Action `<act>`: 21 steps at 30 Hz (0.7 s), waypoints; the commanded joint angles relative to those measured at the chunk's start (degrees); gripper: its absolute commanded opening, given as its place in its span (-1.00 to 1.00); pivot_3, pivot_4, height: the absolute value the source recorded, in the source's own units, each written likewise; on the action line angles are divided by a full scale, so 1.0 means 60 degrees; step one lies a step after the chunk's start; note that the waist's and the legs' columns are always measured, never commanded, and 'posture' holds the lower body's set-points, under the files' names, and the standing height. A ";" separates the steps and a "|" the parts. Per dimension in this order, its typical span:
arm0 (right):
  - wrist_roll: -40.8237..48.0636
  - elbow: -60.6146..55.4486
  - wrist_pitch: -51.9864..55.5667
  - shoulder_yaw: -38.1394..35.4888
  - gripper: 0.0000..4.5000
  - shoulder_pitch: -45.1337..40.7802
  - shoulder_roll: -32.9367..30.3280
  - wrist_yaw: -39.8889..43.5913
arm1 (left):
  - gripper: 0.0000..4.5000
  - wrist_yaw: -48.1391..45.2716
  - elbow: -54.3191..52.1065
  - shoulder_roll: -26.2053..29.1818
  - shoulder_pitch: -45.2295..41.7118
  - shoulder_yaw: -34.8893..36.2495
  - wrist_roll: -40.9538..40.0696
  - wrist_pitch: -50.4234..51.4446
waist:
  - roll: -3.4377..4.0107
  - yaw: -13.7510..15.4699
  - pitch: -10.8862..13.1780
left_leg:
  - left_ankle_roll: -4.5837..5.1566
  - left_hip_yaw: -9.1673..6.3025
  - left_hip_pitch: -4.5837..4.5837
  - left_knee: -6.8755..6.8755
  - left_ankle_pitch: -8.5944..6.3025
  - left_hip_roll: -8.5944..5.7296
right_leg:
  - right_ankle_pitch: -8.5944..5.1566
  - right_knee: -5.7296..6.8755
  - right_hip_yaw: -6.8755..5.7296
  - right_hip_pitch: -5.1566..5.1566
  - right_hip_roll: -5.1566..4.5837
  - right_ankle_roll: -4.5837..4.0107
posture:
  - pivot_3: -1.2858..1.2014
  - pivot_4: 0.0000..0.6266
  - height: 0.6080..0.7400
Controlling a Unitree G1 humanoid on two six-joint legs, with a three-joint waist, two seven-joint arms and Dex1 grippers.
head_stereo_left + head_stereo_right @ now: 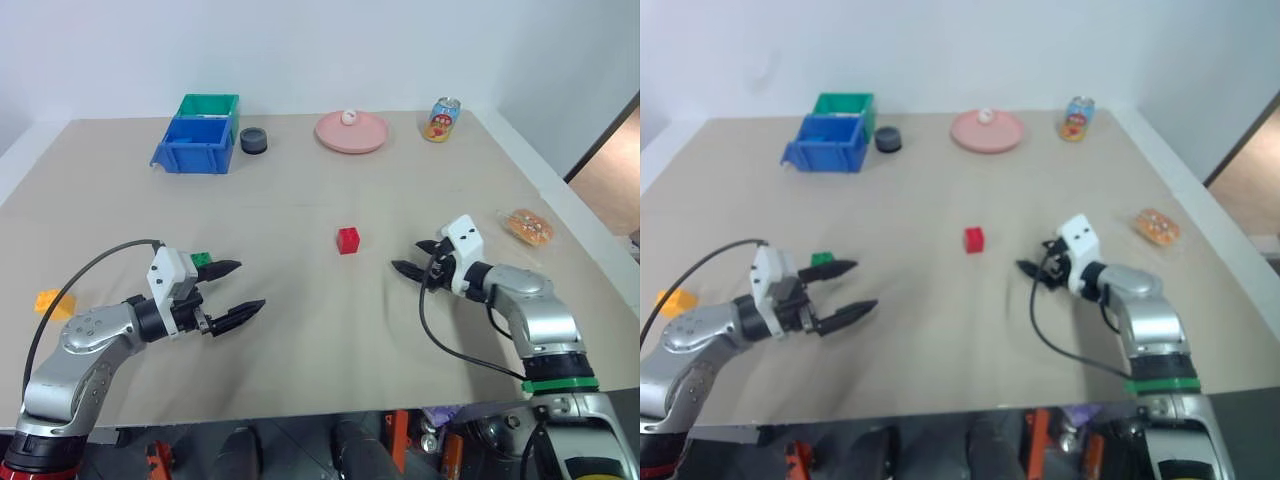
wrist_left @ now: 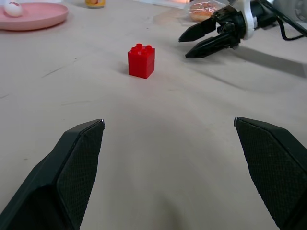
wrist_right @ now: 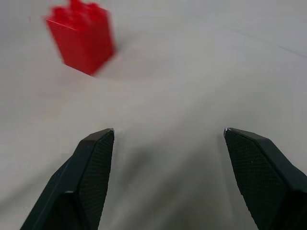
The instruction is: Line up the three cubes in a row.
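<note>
The three cubes are not yet in a row: the red cube (image 1: 348, 240) stands alone near the middle of the counter (image 1: 330, 340), the green cube (image 1: 822, 259) lies well to its left, just behind the left gripper (image 1: 233, 291), and the yellow-orange cube (image 1: 52, 303) sits further left, close to the counter's edge. Both grippers are spread wide and hold nothing. The right gripper (image 1: 416, 258) hangs low over the counter, a little to the right of the red cube, its fingers aimed toward it; judging by that, the step in hand is an approach to the red cube. The next move would call for bringing the open fingers around the cube and closing squarely on its sides, since an off-centre approach could nudge it away. The green cube is mostly hidden behind the left gripper's white housing, so I cannot tell how it is turned. At the far side stand a blue bin (image 1: 195, 146) with a green bin (image 1: 211, 104) behind it, a pink plate (image 1: 352, 133) and a can (image 1: 442, 119); a wrapped snack (image 1: 528, 227) lies at the right.
</note>
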 commanded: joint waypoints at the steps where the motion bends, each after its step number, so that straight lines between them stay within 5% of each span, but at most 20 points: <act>1: 0.0341 -0.1356 0.0914 0.0358 0.68 0.0345 0.0532 -0.0458 | 1.00 0.0183 -0.0361 0.0015 -0.0123 0.0154 -0.0036 -0.0130 | 0.0001 -0.0005 0.0000 | -0.0004 0.0000 -0.0001 -0.0001 0.0006 0.0001 | 0.0006 0.0000 0.0000 -0.0004 0.0002 -0.0003 | 0.03 -0.52 1.00; 21: -0.0954 -0.1531 0.0579 0.1341 0.68 0.0323 0.2267 -0.2772 | 1.00 0.0475 -0.0327 -0.0273 -0.0517 -0.0227 -0.0055 -0.0104 | -0.0049 -0.0076 -0.0029 | -0.0012 0.0003 0.0012 -0.0007 0.0016 0.0022 | 0.0022 0.0002 0.0001 -0.0014 0.0023 -0.0026 | 0.03 -0.52 1.00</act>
